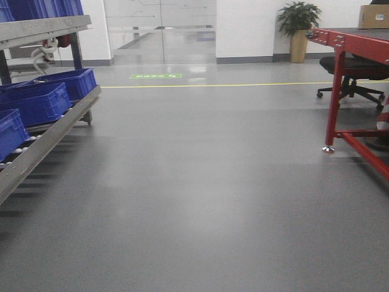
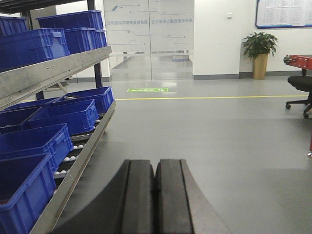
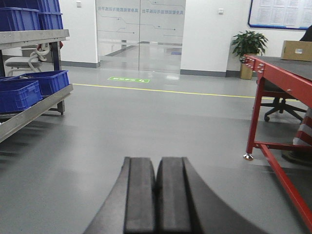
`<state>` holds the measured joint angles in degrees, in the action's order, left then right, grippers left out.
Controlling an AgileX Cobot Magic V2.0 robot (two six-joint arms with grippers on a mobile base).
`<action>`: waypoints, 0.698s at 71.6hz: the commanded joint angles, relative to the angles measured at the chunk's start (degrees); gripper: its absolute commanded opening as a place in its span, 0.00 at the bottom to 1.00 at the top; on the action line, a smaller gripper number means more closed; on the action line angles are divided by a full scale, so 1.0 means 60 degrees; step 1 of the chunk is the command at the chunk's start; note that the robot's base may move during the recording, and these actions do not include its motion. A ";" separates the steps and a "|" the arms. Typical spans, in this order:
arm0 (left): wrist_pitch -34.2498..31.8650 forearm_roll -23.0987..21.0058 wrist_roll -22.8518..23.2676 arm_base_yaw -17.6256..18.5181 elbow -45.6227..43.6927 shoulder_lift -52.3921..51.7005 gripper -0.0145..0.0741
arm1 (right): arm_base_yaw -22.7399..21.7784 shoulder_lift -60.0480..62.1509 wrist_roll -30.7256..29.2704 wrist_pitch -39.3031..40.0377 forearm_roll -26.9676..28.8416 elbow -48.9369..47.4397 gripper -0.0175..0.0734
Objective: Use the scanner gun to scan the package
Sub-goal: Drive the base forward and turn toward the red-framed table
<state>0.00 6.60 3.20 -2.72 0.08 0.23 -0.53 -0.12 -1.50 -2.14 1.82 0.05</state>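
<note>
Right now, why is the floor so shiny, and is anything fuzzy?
Front view: light makes a pale glare on the grey floor, and the far plant looks soft. Left wrist view: the shut left gripper is dark and shadowy. Right wrist view: the right gripper is dark too; the glass doors mirror on the floor.

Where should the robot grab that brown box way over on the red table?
The cardboard box sits flat on the red table, wider than tall, with no handle showing. So it is probably best taken by its two end walls, one arm each, coming in from the table's near side. The left gripper and right gripper are both shut and far from it.
</note>
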 commanded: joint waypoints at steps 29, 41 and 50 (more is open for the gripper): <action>-0.0161 -0.0010 -0.0003 0.0001 -0.0013 -0.0038 0.04 | -0.0020 0.0020 0.0037 0.0182 -0.0051 -0.0008 0.01; -0.0161 -0.0010 -0.0003 0.0001 -0.0013 -0.0038 0.04 | -0.0020 0.0020 0.0037 0.0182 -0.0051 -0.0008 0.01; -0.0161 -0.0010 -0.0003 0.0001 -0.0013 -0.0038 0.04 | -0.0020 0.0020 0.0037 0.0182 -0.0051 -0.0008 0.01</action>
<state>0.00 6.60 3.20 -2.72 0.08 0.23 -0.53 -0.12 -1.50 -2.14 1.82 0.05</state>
